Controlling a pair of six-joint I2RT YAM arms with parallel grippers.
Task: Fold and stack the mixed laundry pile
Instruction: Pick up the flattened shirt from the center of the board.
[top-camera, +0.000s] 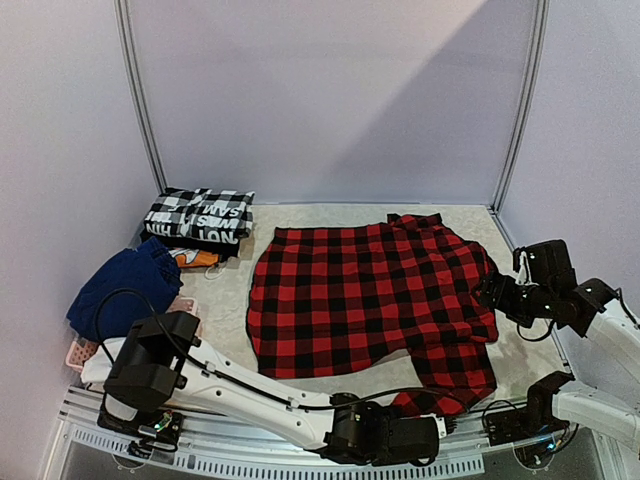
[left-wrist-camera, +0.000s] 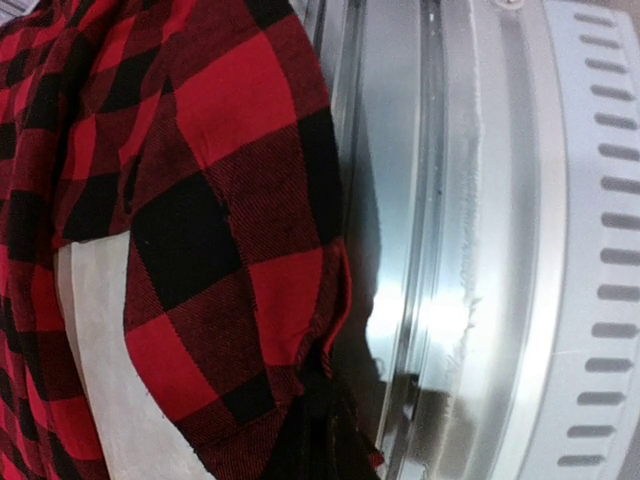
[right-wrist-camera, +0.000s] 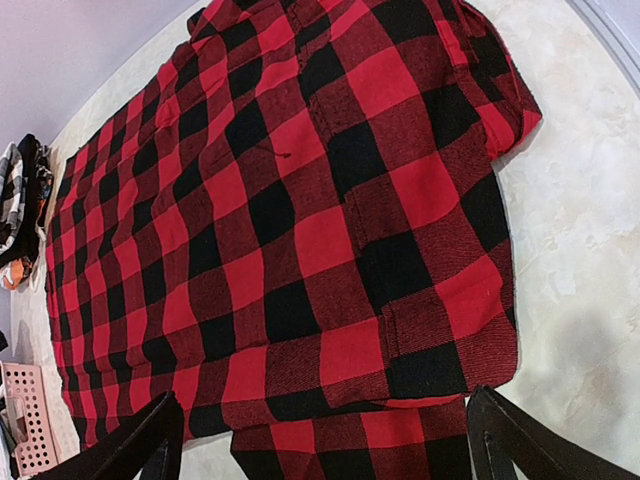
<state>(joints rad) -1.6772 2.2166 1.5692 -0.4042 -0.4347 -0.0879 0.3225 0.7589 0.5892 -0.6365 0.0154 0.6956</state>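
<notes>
Red-and-black plaid shirt (top-camera: 370, 300) spread flat on the counter (top-camera: 228, 300).
Left pincer (left-wrist-camera: 318, 445) nips its near-edge cloth; right pincer (right-wrist-camera: 322, 400) gapes wide above.

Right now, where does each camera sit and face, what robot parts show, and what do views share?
Top external: above, behind the bases, facing down over the table; left arm, right arm show.
Left wrist: low by the near rail, facing the red-and-black plaid shirt; left fingers pinch it.
Right wrist: above the right side, facing across the shirt; open right fingers show.
Shared: the shirt.
</notes>
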